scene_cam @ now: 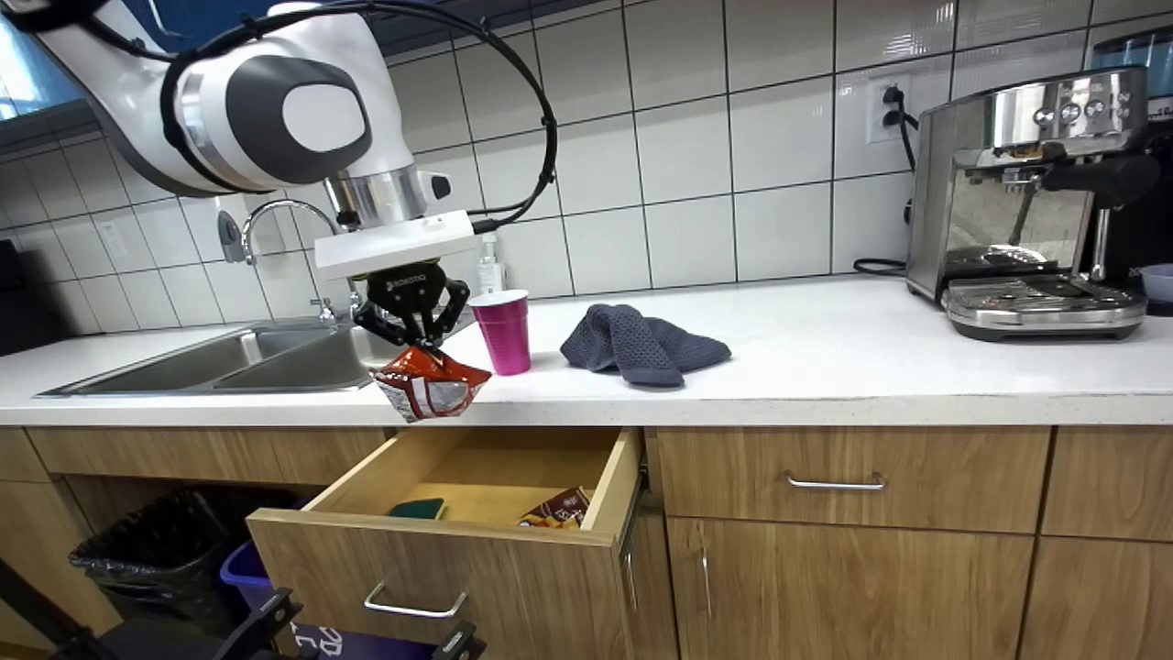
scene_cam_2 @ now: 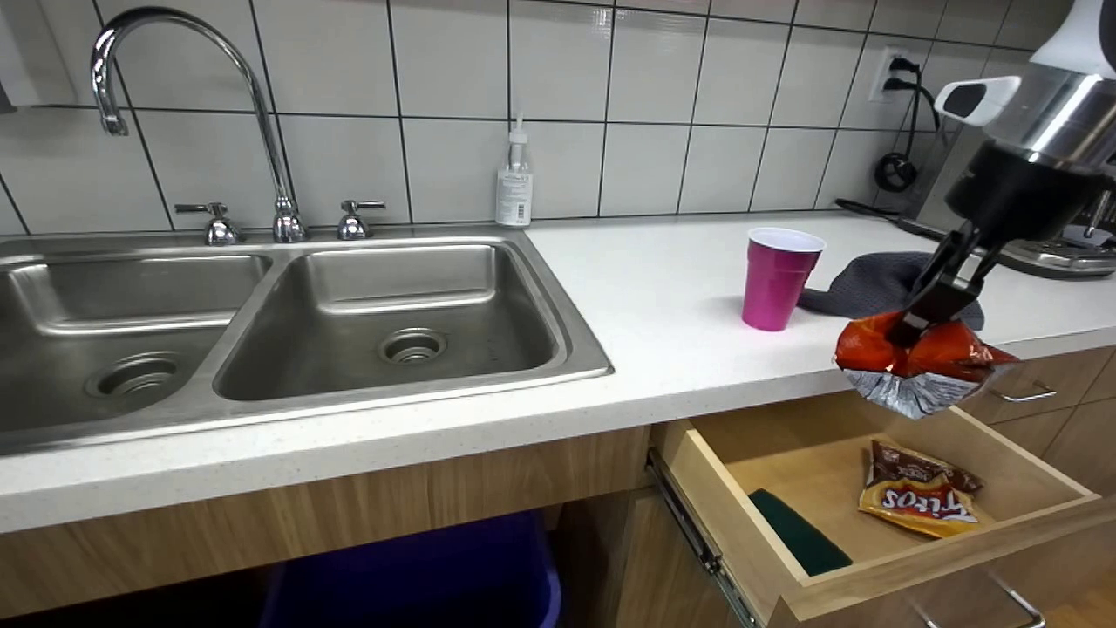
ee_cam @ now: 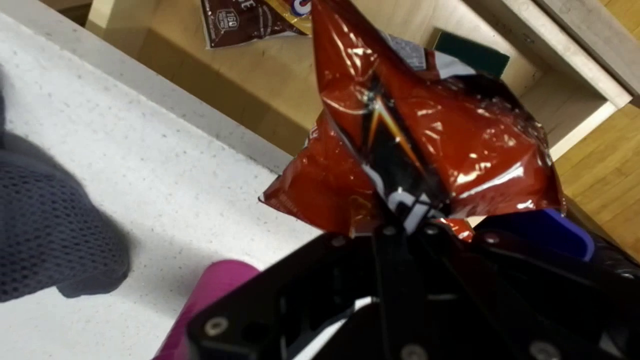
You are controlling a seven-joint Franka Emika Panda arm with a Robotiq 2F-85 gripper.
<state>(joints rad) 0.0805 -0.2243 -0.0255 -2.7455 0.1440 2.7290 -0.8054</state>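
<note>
My gripper (scene_cam: 423, 346) points down and is shut on a crinkled red chip bag (scene_cam: 431, 387), pinching it at the top. In both exterior views the bag hangs in the air near the counter's front edge, above the pulled-out drawer (scene_cam_2: 950, 571). Its silver underside shows in an exterior view, and the fingertips are partly buried in its folds. Seen from the wrist, the bag (ee_cam: 465, 145) spreads over part of the drawer. Inside the drawer lie a brown and yellow chip bag (scene_cam_2: 924, 497) and a dark green flat object (scene_cam_2: 795, 528).
A pink cup (scene_cam: 504, 339) stands upright on the counter beside the gripper, with a dark grey cloth (scene_cam: 641, 346) to its right. A double sink (scene_cam_2: 414, 305) with a tap is set in the counter. Also there are a soap bottle (scene_cam_2: 514, 185), a coffee machine (scene_cam: 1026, 202) and a blue bin (scene_cam_2: 418, 576).
</note>
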